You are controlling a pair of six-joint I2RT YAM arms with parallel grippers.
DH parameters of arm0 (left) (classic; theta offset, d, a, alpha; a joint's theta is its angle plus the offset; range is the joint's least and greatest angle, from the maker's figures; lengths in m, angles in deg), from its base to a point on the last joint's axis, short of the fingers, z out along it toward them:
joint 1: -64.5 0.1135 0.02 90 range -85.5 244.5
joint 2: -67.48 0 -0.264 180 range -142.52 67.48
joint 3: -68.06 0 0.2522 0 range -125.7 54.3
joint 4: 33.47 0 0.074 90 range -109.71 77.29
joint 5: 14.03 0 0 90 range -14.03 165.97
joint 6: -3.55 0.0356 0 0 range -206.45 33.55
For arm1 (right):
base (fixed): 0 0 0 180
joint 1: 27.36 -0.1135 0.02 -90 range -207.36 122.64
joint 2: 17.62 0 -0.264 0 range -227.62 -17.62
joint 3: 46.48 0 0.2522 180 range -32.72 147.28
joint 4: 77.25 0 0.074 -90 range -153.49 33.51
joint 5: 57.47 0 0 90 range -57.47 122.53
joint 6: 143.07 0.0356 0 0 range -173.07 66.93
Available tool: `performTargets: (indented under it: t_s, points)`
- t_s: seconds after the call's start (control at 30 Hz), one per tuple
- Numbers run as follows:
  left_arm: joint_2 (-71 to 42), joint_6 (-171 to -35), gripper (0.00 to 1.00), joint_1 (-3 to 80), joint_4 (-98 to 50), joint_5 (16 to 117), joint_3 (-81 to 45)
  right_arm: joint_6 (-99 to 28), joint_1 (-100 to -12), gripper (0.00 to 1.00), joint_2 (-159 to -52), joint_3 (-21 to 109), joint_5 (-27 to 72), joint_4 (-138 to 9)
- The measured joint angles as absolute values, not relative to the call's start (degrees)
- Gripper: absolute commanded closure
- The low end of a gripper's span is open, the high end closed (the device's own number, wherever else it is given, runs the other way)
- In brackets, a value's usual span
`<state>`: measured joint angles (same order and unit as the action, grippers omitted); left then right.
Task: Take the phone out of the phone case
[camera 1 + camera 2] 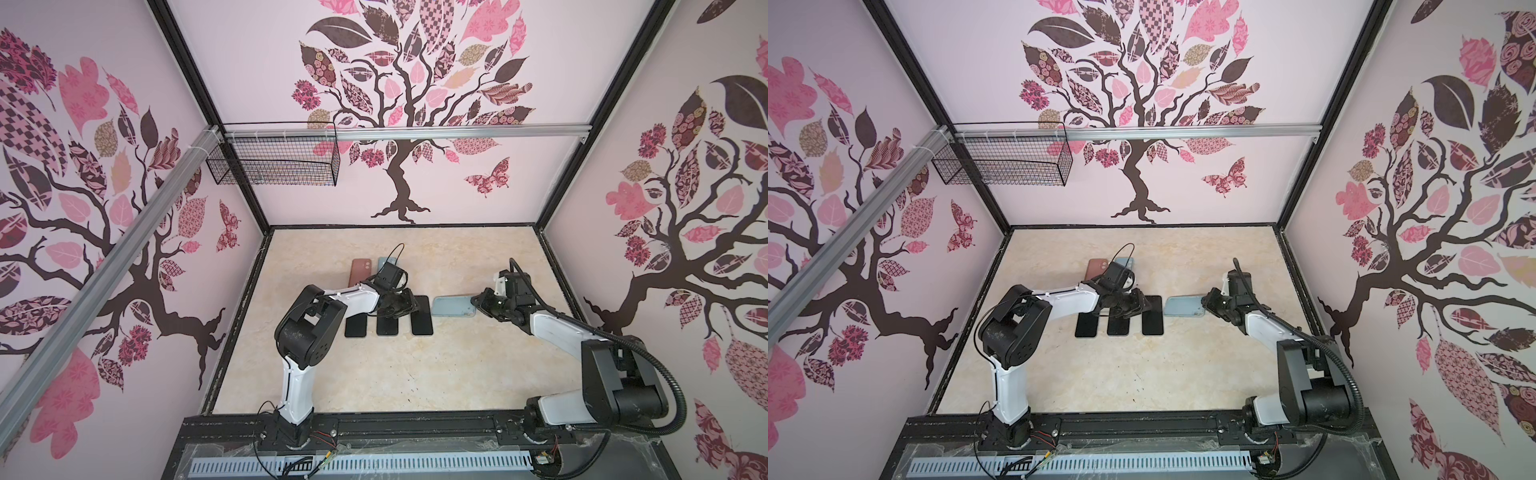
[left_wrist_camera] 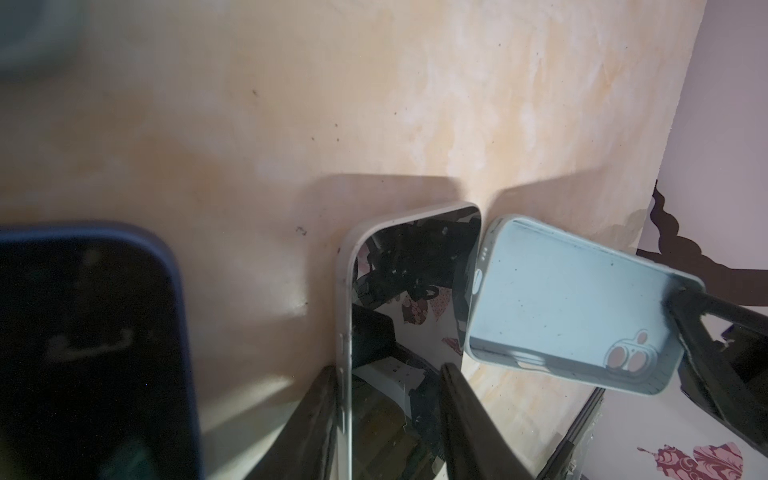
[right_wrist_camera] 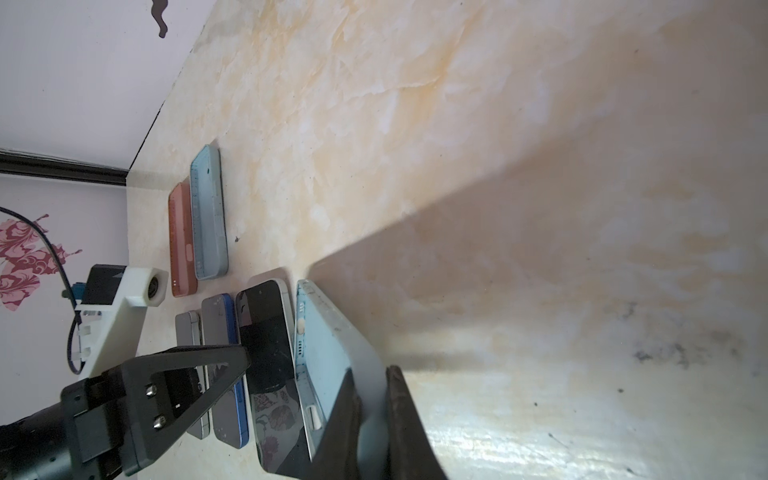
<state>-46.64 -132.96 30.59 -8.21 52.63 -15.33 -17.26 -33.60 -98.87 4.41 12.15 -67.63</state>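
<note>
A black-screened phone (image 1: pixel 422 320) (image 1: pixel 1152 320) with a pale rim lies at the right end of a row of three. My left gripper (image 1: pixel 401 305) (image 1: pixel 1133 305) is part open across its width; in the left wrist view the phone (image 2: pixel 415 291) sits between the fingers of this gripper (image 2: pixel 386 368). Just to its right is the light blue phone case (image 1: pixel 453 306) (image 1: pixel 1183 306), empty, its inside and camera cutout showing (image 2: pixel 561 299). My right gripper (image 1: pixel 478 302) (image 1: pixel 1206 303) (image 3: pixel 371 370) is shut on the case's wall (image 3: pixel 332 353). Phone and case are apart, side by side.
Two more dark phones (image 1: pixel 355 326) (image 1: pixel 387 326) lie left of the one at my left gripper. Behind them lie a reddish case (image 1: pixel 359 272) and a blue-grey case (image 1: pixel 381 264). A wire basket (image 1: pixel 274 162) hangs on the back left rail. Walls close in the marble tabletop (image 1: pixel 374 374).
</note>
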Motion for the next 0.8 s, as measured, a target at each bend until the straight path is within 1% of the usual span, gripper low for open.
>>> performTargets:
  t_s: [0.23, 0.37, 0.5, 0.63, 0.7, 0.8]
  points:
    - [-44.63, -131.95, 0.57, 30.37, -5.36, 56.17, -15.33, -17.81, -33.64, 1.0, -97.6, 4.41, 15.69, -66.34]
    - [-41.64, -130.75, 0.56, 30.35, -3.77, 58.88, -15.44, -18.7, -33.64, 1.0, -93.78, 4.41, 19.21, -64.55]
    - [-37.86, -127.45, 0.55, 29.41, -1.06, 61.73, -16.4, -19.64, -33.64, 1.0, -87.68, 4.36, 19.91, -63.92]
    - [-30.64, -121.33, 0.55, 27.11, 0.38, 64.33, -16.68, -20.21, -33.64, 1.0, -78.85, 3.27, 17.29, -65.27]
    - [-25.33, -117.0, 0.55, 25.65, 0.45, 65.68, -16.68, -20.47, -33.64, 1.0, -74.61, 3.01, 14.25, -65.75]
    - [-18.18, -110.62, 0.55, 24.29, 0.58, 66.93, -16.68, -21.19, -33.75, 1.0, -71.4, 3.03, 8.89, -66.3]
